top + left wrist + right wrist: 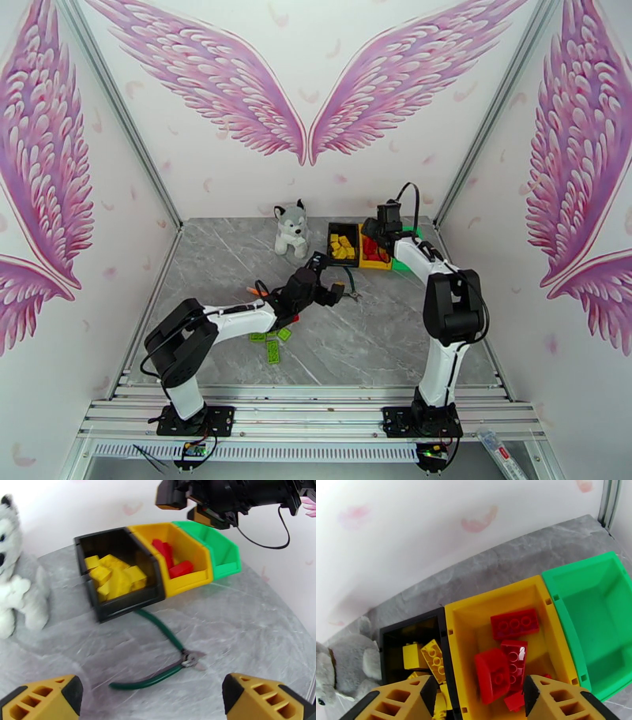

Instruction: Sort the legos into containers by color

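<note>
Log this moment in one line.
right gripper over yellow bin, fingers open; red legos inside; green bin empty; green legos on table; left gripper fingers open

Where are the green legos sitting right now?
In the top view the green legos lie on the table at near left, just nearside of the left arm, well apart from the green bin at back right.

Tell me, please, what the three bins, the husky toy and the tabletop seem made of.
Bins: moulded plastic, probably; smooth walls with a soft sheen. Husky toy: plush fabric, by its fuzzy grey-white pile. Tabletop: grey veined stone or a printed laminate, fairly matte; the look leaves that open.
</note>
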